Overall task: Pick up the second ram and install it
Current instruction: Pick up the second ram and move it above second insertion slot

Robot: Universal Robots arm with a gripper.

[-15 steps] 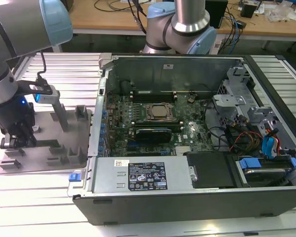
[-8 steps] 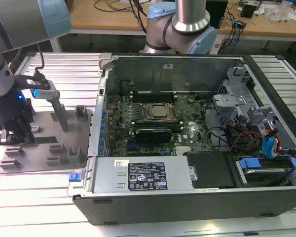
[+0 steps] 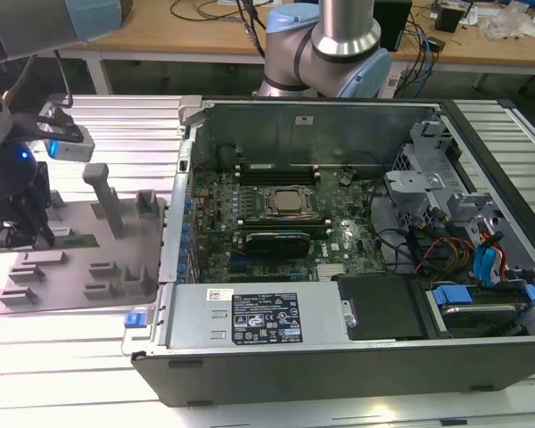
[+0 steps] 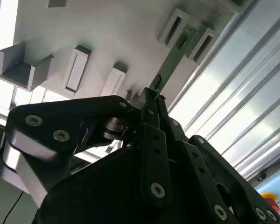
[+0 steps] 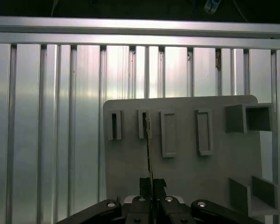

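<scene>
Jaws of the gripper (image 5: 152,183) were pressed together around the middle of the second ram (image 4: 173,56), the tool lined up with the stick. Ram stood on edge, lifted clear of the slotted pegs of the grey holder tray (image 5: 214,172); the jaws alone kept it upright, pressed to both flat faces. Tray lay on the ribbed desk (image 5: 51,116), at the exterior view's left of the open computer case (image 3: 339,330). Grip judged firm, though the linkage hid the contact itself.

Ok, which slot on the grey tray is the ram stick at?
In none of them: the second ram is held above the tray; the slots look empty.
</scene>
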